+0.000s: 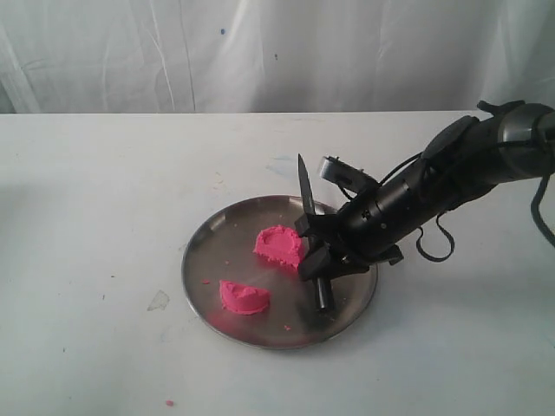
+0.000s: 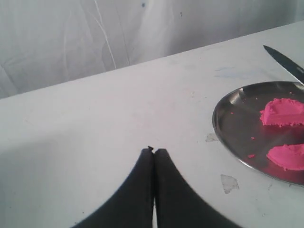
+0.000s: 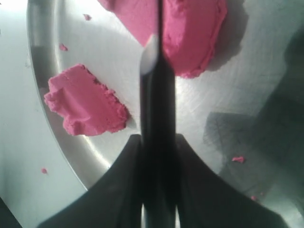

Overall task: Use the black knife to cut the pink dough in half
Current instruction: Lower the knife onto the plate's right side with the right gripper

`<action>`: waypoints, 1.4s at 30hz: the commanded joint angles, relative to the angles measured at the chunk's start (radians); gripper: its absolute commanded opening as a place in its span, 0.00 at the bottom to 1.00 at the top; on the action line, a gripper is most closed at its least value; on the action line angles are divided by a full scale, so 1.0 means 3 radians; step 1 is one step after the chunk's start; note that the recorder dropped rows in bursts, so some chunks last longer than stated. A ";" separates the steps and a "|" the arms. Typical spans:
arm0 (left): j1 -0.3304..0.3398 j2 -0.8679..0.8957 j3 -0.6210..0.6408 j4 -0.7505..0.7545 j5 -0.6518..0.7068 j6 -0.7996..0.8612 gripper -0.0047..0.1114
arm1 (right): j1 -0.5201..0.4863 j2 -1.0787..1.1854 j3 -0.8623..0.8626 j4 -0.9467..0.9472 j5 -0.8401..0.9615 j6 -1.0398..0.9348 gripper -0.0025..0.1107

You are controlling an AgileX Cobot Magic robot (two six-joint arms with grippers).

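Worktop (image 1: 87,217): white and flat. We see its far edge against a white cloth (image 1: 130,52).
Plate (image 1: 192,251): round steel, lying on the worktop well in from the far edge.
Dough (image 1: 279,246): already in two pieces, both on the plate and apart from each other.
Far piece: near the plate's middle, just beside the right gripper. We also see it in the left wrist view (image 2: 282,111) and the right wrist view (image 3: 199,33).
Near piece (image 1: 244,297): close to the plate's near-left rim, flat cut face towards the far piece.
Knife (image 1: 305,191): steeply tilted, with its tip pointing up and away over the plate's far rim and its butt low over the plate's right side. We cannot tell whether the butt touches the steel.
Knife and dough: the blade (image 3: 159,95) crosses the far piece in the right wrist view. We cannot tell whether they touch.
Right gripper (image 1: 314,243): narrow, with its jaws clamped on the knife, one finger on each side (image 3: 159,147), over the plate's right half.
Left gripper (image 2: 153,151): its fingers are pressed together and hold nothing. It hangs over bare worktop, off the plate's left rim (image 2: 223,137).
Crumbs (image 1: 170,403): we see pink specks on the plate and one on the worktop nearer us.
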 commanded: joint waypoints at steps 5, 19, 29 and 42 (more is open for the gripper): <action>-0.0003 -0.0517 0.0132 0.0031 0.0155 -0.0018 0.04 | -0.0030 -0.0009 0.0013 0.0017 -0.0017 -0.0121 0.02; -0.0003 -0.0954 0.0329 0.0200 0.0558 -0.0018 0.04 | -0.0175 -0.0009 0.0269 0.0430 -0.0228 -0.0435 0.02; -0.0003 -0.0951 0.0329 0.0200 0.0564 -0.0018 0.04 | -0.0208 0.0055 0.0269 0.0417 -0.0241 -0.0357 0.02; -0.0003 -0.0951 0.0329 0.0200 0.0564 -0.0018 0.04 | -0.0208 0.0056 0.0269 0.0405 -0.0237 -0.0255 0.31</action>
